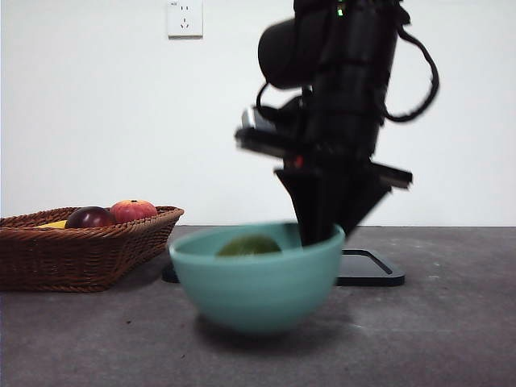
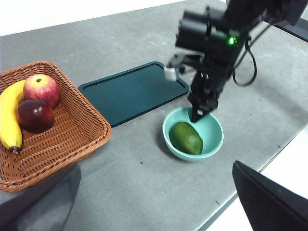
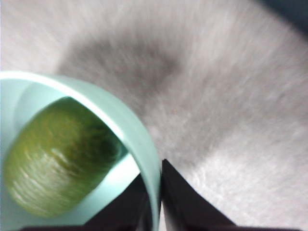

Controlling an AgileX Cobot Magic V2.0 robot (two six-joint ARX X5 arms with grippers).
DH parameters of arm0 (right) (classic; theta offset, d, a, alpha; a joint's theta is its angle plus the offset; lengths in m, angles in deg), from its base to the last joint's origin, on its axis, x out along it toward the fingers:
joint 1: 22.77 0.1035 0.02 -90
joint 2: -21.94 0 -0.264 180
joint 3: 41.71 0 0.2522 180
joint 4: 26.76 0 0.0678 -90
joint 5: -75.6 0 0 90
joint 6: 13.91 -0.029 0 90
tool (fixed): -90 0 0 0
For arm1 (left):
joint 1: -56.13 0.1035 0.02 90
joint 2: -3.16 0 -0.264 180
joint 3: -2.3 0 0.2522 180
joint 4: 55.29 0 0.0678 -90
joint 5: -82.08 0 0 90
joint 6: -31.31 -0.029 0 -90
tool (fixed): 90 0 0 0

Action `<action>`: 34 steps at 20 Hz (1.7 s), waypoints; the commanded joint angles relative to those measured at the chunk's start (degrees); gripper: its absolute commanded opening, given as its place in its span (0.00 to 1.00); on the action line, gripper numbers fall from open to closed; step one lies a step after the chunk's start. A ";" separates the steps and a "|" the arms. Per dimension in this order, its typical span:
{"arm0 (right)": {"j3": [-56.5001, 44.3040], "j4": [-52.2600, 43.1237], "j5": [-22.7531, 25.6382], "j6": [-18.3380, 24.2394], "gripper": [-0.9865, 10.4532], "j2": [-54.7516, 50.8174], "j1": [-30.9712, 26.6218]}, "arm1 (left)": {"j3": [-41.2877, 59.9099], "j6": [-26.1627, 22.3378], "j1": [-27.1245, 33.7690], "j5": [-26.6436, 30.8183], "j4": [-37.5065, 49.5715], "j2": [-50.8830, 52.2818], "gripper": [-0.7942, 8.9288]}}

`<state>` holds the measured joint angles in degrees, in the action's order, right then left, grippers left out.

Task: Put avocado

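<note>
The avocado (image 2: 186,137) lies on its side inside the teal bowl (image 2: 215,129), resting on the bowl's floor. The right gripper (image 2: 198,114) reaches steeply down from an arm (image 1: 339,97) that enters from above, and its two jaws are clamped on the bowl's rim, one inside the wall and one outside, at about 1 o'clock from the avocado in the left wrist view. The left gripper (image 2: 269,202) waits well apart, its jaws wide open. One bowl stands on the grey counter (image 2: 139,187). At 10 o'clock from it lies one dark flat tray (image 2: 132,91), and at 9 o'clock one wicker basket (image 2: 72,139) holding one banana (image 2: 8,120), one red apple (image 2: 41,89) and one maroon fruit (image 2: 34,114).
</note>
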<state>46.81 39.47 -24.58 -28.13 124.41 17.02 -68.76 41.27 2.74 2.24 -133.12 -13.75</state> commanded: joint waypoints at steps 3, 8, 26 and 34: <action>8.44 0.39 0.11 -0.76 0.09 1.09 -3.91 | -0.68 -0.66 -0.63 0.00 0.72 -0.11 0.60; 20.50 2.40 -0.72 0.07 0.09 8.02 -10.78 | -0.68 -0.92 -0.63 -0.02 0.76 -0.11 0.60; 41.33 8.74 -2.64 -0.83 0.40 27.39 -17.90 | -0.70 -0.87 -0.63 -0.02 0.74 -0.11 0.60; 44.87 25.18 16.55 1.79 0.55 8.07 -15.37 | -0.72 -0.90 -0.63 -0.02 1.01 -0.11 0.60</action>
<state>90.37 63.51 -7.88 -26.97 130.55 1.72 -68.76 41.05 2.72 2.21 -133.03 -13.75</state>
